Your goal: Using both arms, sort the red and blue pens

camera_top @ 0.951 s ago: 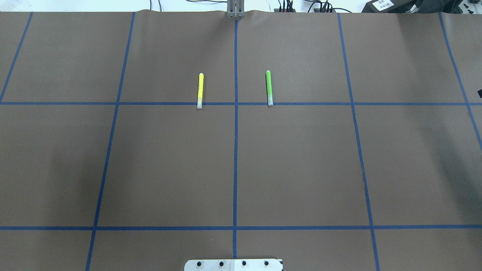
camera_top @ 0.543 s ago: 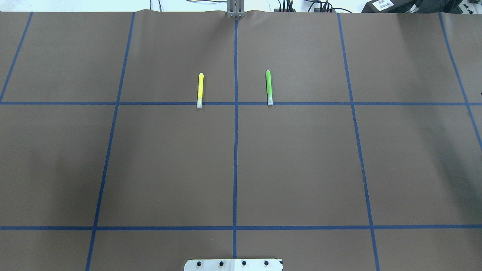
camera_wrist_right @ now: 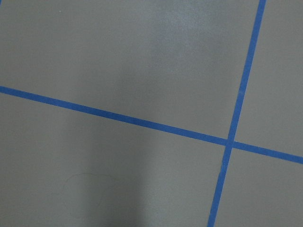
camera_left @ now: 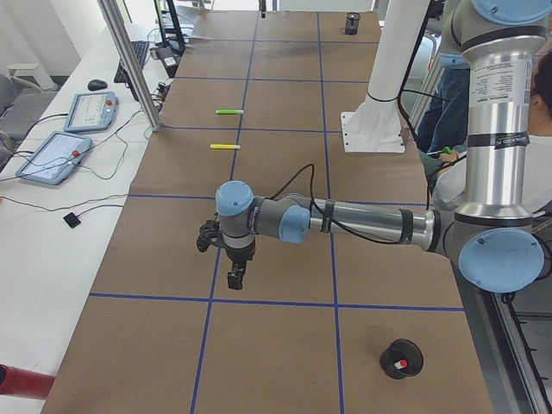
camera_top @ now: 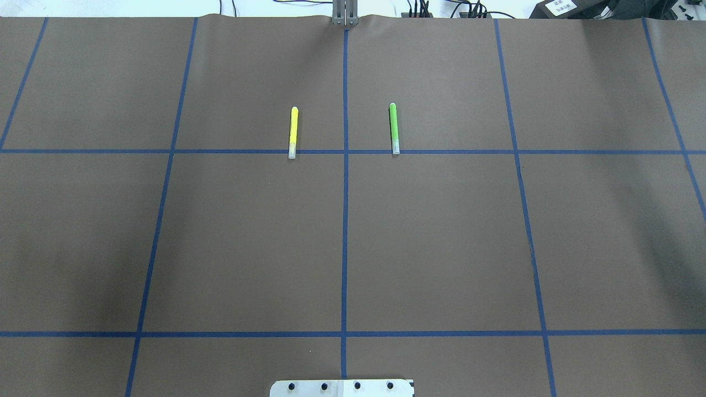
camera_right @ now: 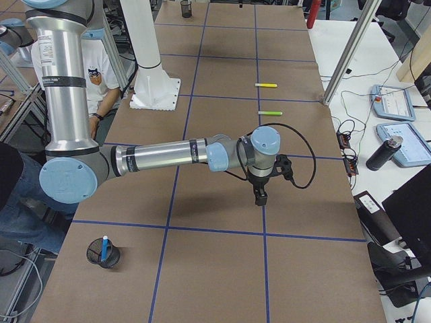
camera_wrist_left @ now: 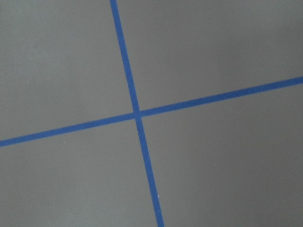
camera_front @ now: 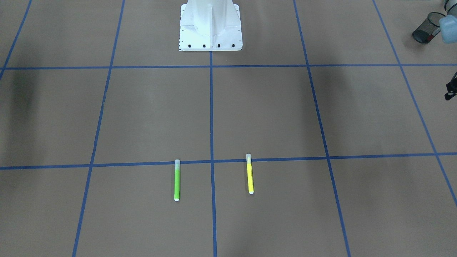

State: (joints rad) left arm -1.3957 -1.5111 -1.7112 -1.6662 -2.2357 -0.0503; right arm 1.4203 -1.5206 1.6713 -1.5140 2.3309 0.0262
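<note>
Red pen (camera_left: 397, 366) looks parked in the mesh cup (camera_left: 415, 348) at the table's (camera_top: 441, 248) left end and blue pen (camera_right: 104, 243) in the other cup (camera_right: 96, 258) at the right end, so I'd say sorting's done. Left tool (camera_left: 234, 279) and right tool (camera_right: 260, 198) hang over the table, can't tell if they're clenched. Next move is probably just pulling back.

Left pincer (camera_left: 234, 279), right pincer (camera_right: 260, 199): jaw gap can't be made out.
</note>
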